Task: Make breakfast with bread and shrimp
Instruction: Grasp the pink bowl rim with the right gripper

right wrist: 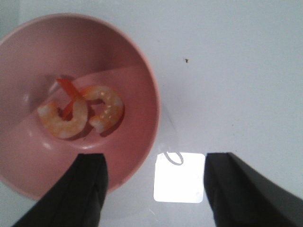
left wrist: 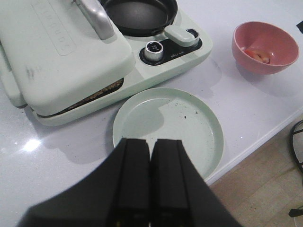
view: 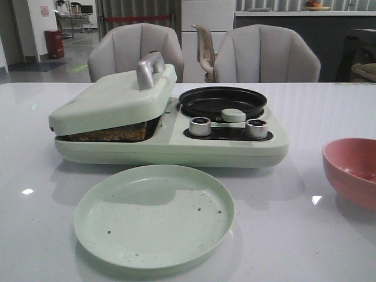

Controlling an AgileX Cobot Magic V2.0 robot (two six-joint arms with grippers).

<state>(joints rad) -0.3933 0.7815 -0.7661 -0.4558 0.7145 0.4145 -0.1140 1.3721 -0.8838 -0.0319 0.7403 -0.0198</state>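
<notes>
My right hand point(right wrist: 151, 189) hangs released over the pink bowl point(right wrist: 137, 71) holding 2 shrimp point(right wrist: 80, 113); my left hand point(left wrist: 150, 179) is clenched, grasping nothing, above the green plate point(left wrist: 199, 118).

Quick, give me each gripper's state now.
Left gripper: closed, holding nothing, above the green plate.
Right gripper: open, empty, over the pink bowl's rim.

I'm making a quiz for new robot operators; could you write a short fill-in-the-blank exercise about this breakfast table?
1. The curled orange-pink shrimp lie in the round ____ bowl.
2. The round pale green plate in front of the pale green breakfast maker holds only dark ____.
3. The left gripper has its fingers ____.
4. The round black frying pan is ____.

Missing words: pink; crumbs; shut; empty
</notes>
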